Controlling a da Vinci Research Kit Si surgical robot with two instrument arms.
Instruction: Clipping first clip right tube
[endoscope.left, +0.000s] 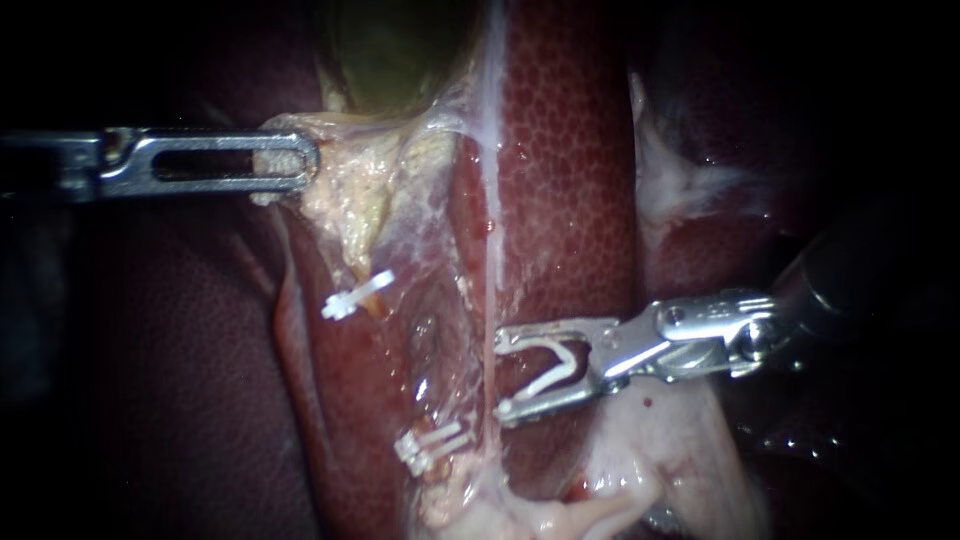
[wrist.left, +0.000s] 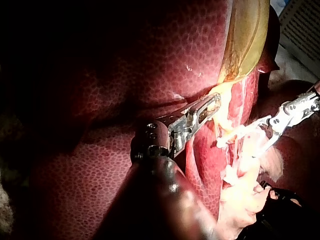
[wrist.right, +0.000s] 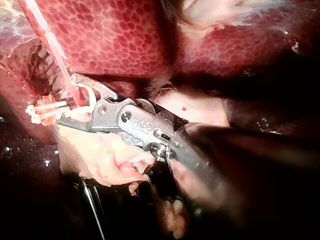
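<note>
My right instrument (endoscope.left: 503, 372) stands with its jaws wide apart, holding the loaded clip (endoscope.left: 553, 376) between them, one leg against each jaw. The right tube (endoscope.left: 490, 250) is the thin pale strand running down over the liver (endoscope.left: 570, 180). The jaw tips sit right at it, but I cannot tell whether the far tip has passed behind the strand.

My left instrument (endoscope.left: 285, 165) has its jaws together, clamped on the pale tissue (endoscope.left: 345, 190) just below the gallbladder (endoscope.left: 390, 50). That pull should hold steady so the strand stays taut.

To place the clip well, I would ease the jaws forward until both tips show clear beyond the tube, with nothing but the tube inside. The clip should lie square across it, not slanted. Only then would I close, slowly and without dragging the tube sideways.

The two clips (endoscope.left: 355, 296) beside it sit on the neighbouring strand — I should keep apart from them.
</note>
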